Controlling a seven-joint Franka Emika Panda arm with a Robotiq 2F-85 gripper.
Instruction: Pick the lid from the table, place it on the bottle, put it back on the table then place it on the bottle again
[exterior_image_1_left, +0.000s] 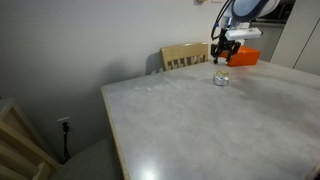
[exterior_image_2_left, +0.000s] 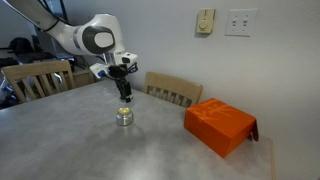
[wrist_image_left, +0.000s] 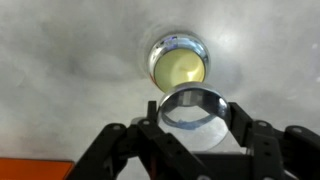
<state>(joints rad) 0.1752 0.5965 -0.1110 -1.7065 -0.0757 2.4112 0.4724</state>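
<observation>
- directly below the gripper (exterior_image_2_left: 123, 93) the bottle (exterior_image_2_left: 124, 116) stands on the table (exterior_image_2_left: 80, 150), its mouth uncovered.
- between the fingers, clamped, is the lid (wrist_image_left: 192, 104), held above the bottle and not yet seated.
- progress: the lid is off the table; a placing remains, but which round i cannot tell.
- room: clear around the tool; the orange box (exterior_image_2_left: 220, 125) is well apart to its side, and the chair (exterior_image_2_left: 168, 90) is beyond the table edge.

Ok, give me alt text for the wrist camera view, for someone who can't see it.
The end effector grips a small round silvery-clear lid between its dark fingers, with a squat shiny silver bottle, pale yellow in the middle, seen from above just beyond it on the pale grey marbled table. An orange box peeks in at bottom left.
</observation>
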